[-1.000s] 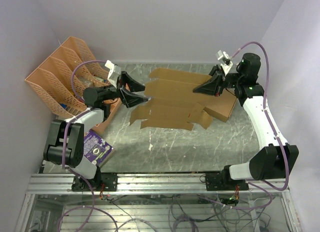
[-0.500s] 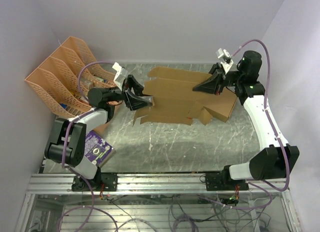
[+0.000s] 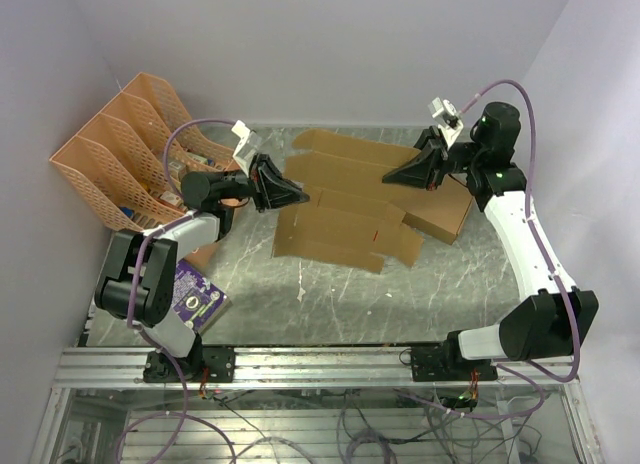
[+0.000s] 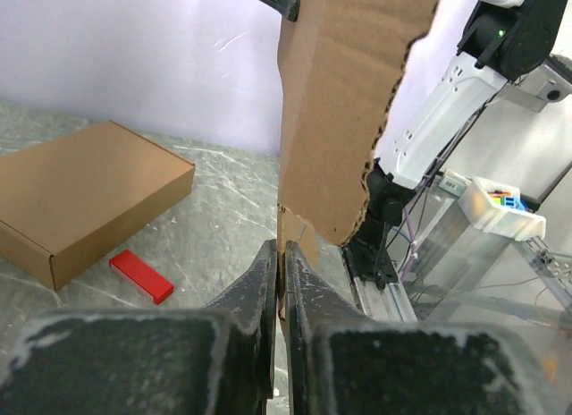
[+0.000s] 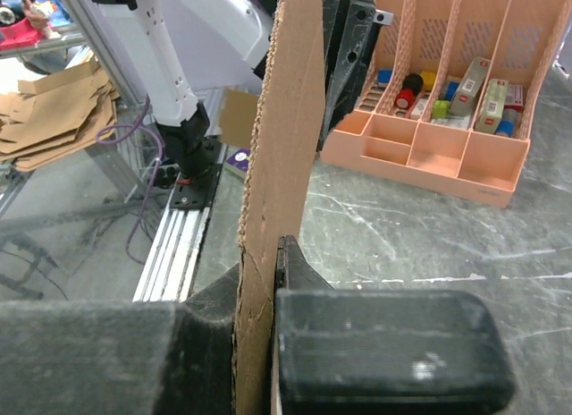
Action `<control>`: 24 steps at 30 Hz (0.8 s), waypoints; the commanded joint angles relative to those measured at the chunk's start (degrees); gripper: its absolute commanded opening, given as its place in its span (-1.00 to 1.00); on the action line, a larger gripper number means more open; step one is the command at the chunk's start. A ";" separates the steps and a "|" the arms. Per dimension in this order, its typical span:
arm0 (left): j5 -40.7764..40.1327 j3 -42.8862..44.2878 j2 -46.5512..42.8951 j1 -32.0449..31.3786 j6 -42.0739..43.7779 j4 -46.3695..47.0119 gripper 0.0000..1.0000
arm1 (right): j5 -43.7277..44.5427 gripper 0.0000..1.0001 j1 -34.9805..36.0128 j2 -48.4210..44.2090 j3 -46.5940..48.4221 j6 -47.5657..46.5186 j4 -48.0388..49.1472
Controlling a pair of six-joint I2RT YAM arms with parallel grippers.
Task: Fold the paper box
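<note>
We find the right gripper (image 5: 259,285) clamped on the paper box (image 5: 288,120), its edge upright; beyond, a peach organizer (image 5: 420,160) holds what appear to be small bottles (image 5: 478,80).

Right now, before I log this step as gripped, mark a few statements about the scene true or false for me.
1. The left gripper and the right gripper are both shut on the sheet. True.
2. The sheet is already folded into a box. False: it is a flat cut-out with its flaps spread.
3. A red block lies near the closed box. True.
4. The orange rack stands on the right arm's side. False: it stands on the left arm's side.
</note>
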 commanded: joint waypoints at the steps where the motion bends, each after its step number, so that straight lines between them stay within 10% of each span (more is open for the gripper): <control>1: 0.62 2.26 0.38 -0.39 -1.54 15.41 -0.86 | -0.92 -1.00 0.52 -0.51 -2.05 2.48 3.16; 6: -0.09 2.10 -0.29 -0.25 -0.76 15.31 -0.86 | -1.01 -1.00 0.14 -0.58 -4.38 7.17 8.97; 10: -5.69 0.79 -1.61 4.59 -3.14 15.13 -0.04 | -0.78 -1.00 -2.57 -0.14 -5.03 13.57 15.45; 14: -17.39 -4.54 -5.45 15.73 -7.33 14.69 0.29 | -0.47 -1.00 -7.22 0.69 -3.88 20.05 21.03; 18: -22.30 -8.29 -6.66 23.46 -7.22 5.32 0.34 | 0.55 -1.00 -9.96 2.00 -1.06 30.94 30.30; 24: -20.39 -10.13 -1.67 22.25 -10.50 15.42 0.35 | 2.04 -1.00 -11.14 5.76 6.97 55.46 49.88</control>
